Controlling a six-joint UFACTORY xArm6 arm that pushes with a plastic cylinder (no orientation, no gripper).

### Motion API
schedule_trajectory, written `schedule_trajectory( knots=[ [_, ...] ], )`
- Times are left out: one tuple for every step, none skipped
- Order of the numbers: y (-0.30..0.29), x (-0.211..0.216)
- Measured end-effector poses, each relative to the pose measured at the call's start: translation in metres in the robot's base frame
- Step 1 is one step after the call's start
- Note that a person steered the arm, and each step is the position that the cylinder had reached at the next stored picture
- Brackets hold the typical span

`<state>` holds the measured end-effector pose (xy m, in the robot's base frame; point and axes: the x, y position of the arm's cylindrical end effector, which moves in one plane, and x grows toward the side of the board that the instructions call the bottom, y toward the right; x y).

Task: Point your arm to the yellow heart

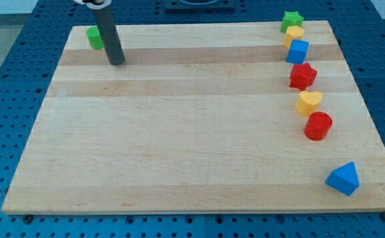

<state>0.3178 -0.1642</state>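
Observation:
The yellow heart (308, 102) lies at the view's right side of the wooden board (192, 132), between a red star (303, 76) above it and a red cylinder (318, 125) below it. My tip (116, 62) rests on the board at the view's top left, far to the left of the yellow heart. A green block (94, 38) sits just behind the rod, to its left, partly hidden by it.
A column of blocks runs down the view's right side: a green star (291, 20), a yellow block (294, 34), a blue cube (298, 51). A blue triangular block (343, 178) lies at the bottom right near the board's edge.

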Motion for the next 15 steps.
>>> schedule_trajectory(
  knots=[
    [0.068, 0.047],
    [0.112, 0.069],
    [0.131, 0.074],
    [0.120, 0.103],
    [0.101, 0.126],
    [0.082, 0.141],
    [0.077, 0.154],
    [0.077, 0.201],
    [0.075, 0.235],
    [0.132, 0.261],
    [0.183, 0.260],
    [0.273, 0.250],
    [0.364, 0.241],
    [0.396, 0.218],
    [0.421, 0.194]
  ],
)
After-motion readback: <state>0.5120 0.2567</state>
